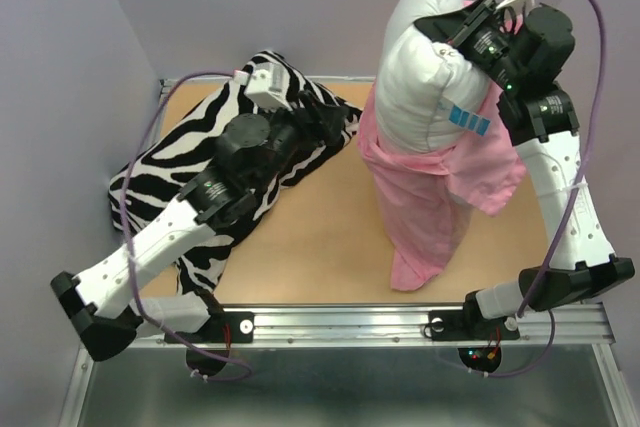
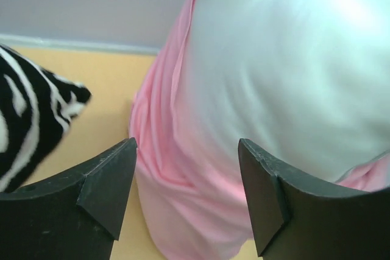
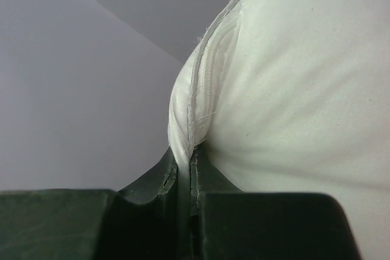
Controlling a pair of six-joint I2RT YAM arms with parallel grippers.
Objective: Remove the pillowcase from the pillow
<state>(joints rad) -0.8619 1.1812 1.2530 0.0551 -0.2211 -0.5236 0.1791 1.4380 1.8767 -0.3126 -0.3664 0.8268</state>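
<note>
Up at the far right of the table (image 1: pixel 320 237) (image 2: pixel 103 83), the right gripper (image 1: pixel 450 39) (image 3: pixel 187 164) is clamped tight. Its two dark fingers (image 3: pixel 146 187) press together on the piped seam at the edge of the pillow (image 1: pixel 425 77) (image 2: pixel 292 59) (image 3: pixel 304 89), with only a thin fold of white cloth between them. It holds that plump white pillow upright and raised, the top corner pointing toward the back wall (image 3: pixel 79 89). A blue-and-white tag (image 1: pixel 468 119) shows on the pillow's right side, just above where the pink begins. The pillowcase (image 1: pixel 425 207) (image 2: pixel 164 168) wraps only the lower end of the pillow. Its mouth is bunched around the pillow's middle, a flap hangs off to the right under the arm, and the rest droops in a narrowing tube whose tip rests on the tan table near the near edge.

Across the table, the left gripper (image 1: pixel 335 119) (image 2: pixel 187 150) stands wide open with nothing in it. Its wrist view looks between the spread fingers at the pink folds and the white bulk above them, close ahead; whether the fingertips touch the cloth cannot be told. That arm lies over the zebra-striped pillow (image 1: pixel 200 162) (image 2: pixel 24 126), which sprawls on the table's left half, its right corner just beside the pillowcase
</note>
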